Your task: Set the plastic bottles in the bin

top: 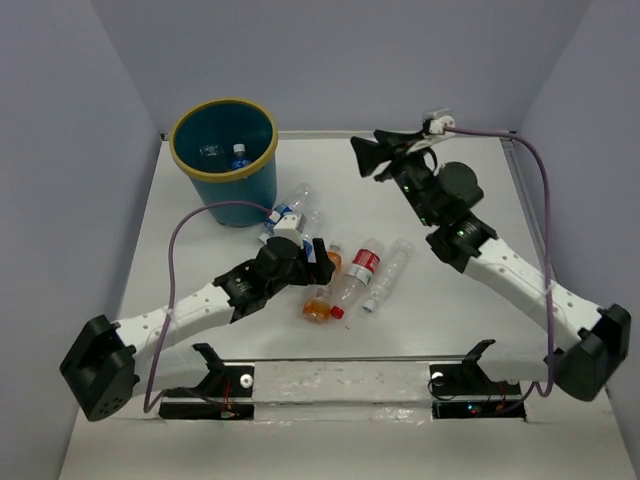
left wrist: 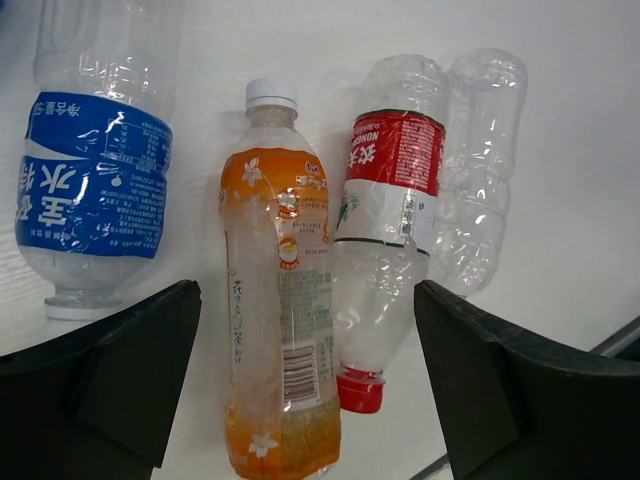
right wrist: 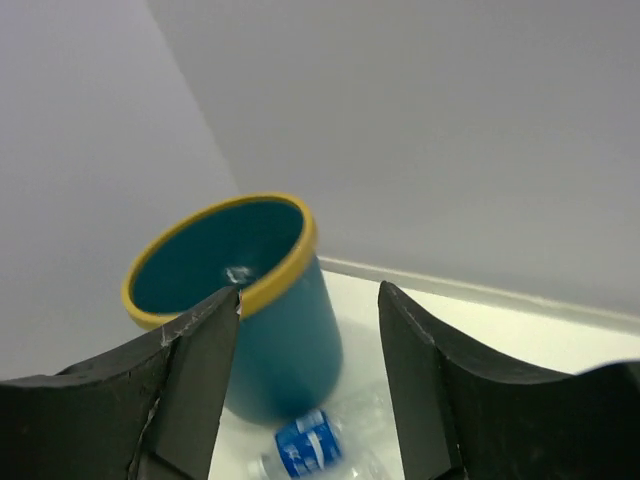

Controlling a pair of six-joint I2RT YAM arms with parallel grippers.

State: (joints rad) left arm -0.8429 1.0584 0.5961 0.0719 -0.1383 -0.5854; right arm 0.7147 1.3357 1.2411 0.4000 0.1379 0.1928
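Note:
The teal bin [top: 236, 186] with a yellow-tan rim stands at the far left and holds a white-capped bottle [top: 239, 155]. Several bottles lie mid-table: a blue-labelled one [top: 288, 213], an orange one [top: 318, 303], a red-labelled one [top: 358, 274] and a clear one [top: 389, 272]. My left gripper [top: 318, 258] is open and empty, hovering over the orange bottle [left wrist: 280, 300] and the red-labelled bottle [left wrist: 385, 225]. My right gripper [top: 365, 157] is open and empty, raised at the far middle and pointing towards the bin [right wrist: 290, 340].
In the left wrist view the blue-labelled bottle [left wrist: 95, 185] lies left of the orange one and the clear bottle [left wrist: 482, 180] lies right of the red-labelled one. The right wrist view shows a blue-labelled bottle [right wrist: 310, 445] lying by the bin's base. Grey walls enclose the table.

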